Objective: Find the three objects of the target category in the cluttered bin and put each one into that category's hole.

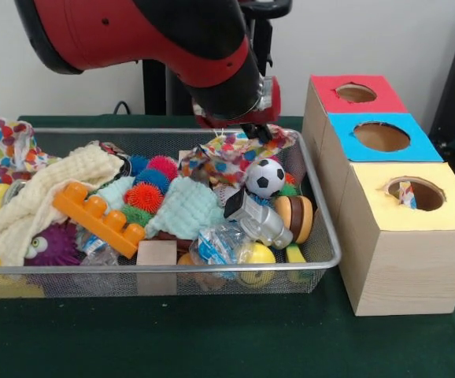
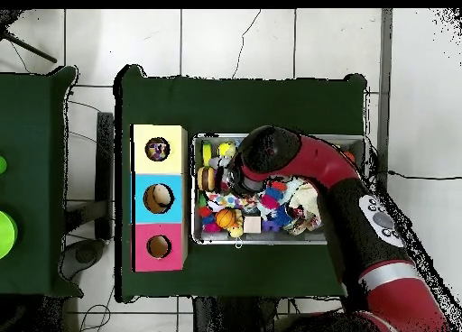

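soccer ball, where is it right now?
Front view: the soccer ball sits in the bin toward its right end, just below the polka-dot fabric under the tool, above the silver toy.

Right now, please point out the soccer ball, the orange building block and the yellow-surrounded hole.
Soccer ball (image 1: 266, 177): front view, its white middle.
Orange building block (image 1: 101, 214): front view, its studded top.
Yellow-surrounded hole (image 1: 415, 192): front view, its dark opening.

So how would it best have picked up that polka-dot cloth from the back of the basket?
Probably from straight above, pinching a raised fold near the middle. The polka-dot cloth is already held crumpled in the closed gripper, above the other toys at the far side of the wire basket, with the soccer ball close beside it, so a sideways approach looks blocked.
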Motion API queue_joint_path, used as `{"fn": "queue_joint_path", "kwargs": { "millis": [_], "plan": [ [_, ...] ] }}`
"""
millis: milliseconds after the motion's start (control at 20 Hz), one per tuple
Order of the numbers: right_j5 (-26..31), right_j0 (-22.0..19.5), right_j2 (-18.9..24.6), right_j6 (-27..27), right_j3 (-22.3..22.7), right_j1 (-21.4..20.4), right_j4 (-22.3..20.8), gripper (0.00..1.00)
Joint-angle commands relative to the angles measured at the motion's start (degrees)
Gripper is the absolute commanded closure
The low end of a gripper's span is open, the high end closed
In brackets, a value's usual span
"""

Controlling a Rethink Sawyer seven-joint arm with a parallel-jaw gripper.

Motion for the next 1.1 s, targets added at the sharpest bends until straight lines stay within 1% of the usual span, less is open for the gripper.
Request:
{"fn": "queue_joint_path", "kwargs": {
  "millis": [50,150,250,450,550,700,900,1100],
  "plan": [
    [4.96,3.59,-1.53,9.01,-2.79,-0.45,2.85,1.0],
    [5.46,4.66,-2.13,9.08,-3.26,-0.76,2.73,1.0],
    [5.4,5.11,-2.6,8.67,-2.5,-1.38,2.65,1.0],
    [5.24,5.83,-3.11,9.83,-2.28,-1.56,4.35,1.0],
    [5.02,5.65,-3.45,9.66,-1.08,-2.11,5.07,1.0],
    [5.52,5.71,-3.81,8.99,-0.79,-2.33,5.62,1.0],
    [4.16,5.63,-4.09,8.51,0.8,-3.1,6.13,1.0],
    [6.0,5.85,-4.53,8.27,0.22,-3.6,6.53,1.0]
  ]
}}
